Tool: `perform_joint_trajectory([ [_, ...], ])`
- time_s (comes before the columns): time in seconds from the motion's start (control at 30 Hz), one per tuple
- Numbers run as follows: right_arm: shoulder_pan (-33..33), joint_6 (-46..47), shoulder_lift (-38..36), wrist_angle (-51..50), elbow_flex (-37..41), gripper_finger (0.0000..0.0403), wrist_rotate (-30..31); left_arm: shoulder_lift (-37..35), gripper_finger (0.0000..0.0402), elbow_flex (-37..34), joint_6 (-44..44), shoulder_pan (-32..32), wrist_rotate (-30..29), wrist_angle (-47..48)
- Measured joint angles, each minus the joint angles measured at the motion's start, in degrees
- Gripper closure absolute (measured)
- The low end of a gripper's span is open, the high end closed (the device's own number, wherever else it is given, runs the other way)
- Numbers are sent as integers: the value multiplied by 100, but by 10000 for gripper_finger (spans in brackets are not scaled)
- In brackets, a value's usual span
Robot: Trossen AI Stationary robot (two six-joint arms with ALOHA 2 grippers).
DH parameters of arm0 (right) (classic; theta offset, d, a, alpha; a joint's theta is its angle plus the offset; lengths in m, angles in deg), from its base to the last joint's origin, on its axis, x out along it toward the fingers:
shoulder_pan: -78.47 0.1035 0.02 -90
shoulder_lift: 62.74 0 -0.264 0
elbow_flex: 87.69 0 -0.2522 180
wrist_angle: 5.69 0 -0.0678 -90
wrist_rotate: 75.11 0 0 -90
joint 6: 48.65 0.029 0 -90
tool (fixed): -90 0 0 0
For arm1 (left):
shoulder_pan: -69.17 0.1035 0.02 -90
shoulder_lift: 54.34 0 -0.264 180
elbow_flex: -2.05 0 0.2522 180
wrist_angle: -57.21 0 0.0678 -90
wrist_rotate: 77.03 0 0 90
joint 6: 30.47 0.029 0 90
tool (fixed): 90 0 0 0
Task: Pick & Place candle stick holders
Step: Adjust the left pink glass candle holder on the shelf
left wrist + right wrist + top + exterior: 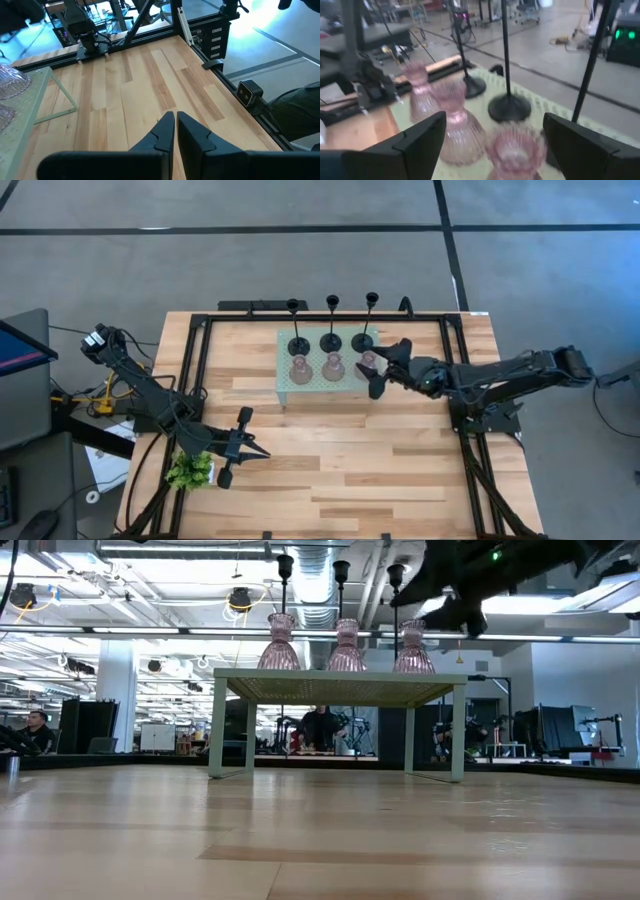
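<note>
Standing on the pale green stand [318, 383], six candle stick holders [331, 366].

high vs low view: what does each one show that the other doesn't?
Only the high view shows the left pincer, parked by the small green plant at the table's near-left edge. Only the low view shows people in the room behind. Both show the three pink holders and three black holders lined up on the pale green stand.
</note>
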Motion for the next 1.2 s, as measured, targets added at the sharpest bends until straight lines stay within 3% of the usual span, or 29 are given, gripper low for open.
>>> perform_joint_trajectory([
  [0.33, 386, -1113, -891, 7, -519, 79, 0, 0, 381, 0, -2, -2, 1, -1],
  [0.63, 1452, -608, -1712, -364, -625, 79, 1, 0, 381, 0, -2, -2, 1, -1],
  [0.9, 2284, -144, -1639, -1393, -619, 85, 1, 0, 381, 0, -2, -2, 0, -1],
  [1.2, 2795, -117, -1121, -668, -617, 96, 0, 0, 381, 0, -4, -2, 1, -3],
])
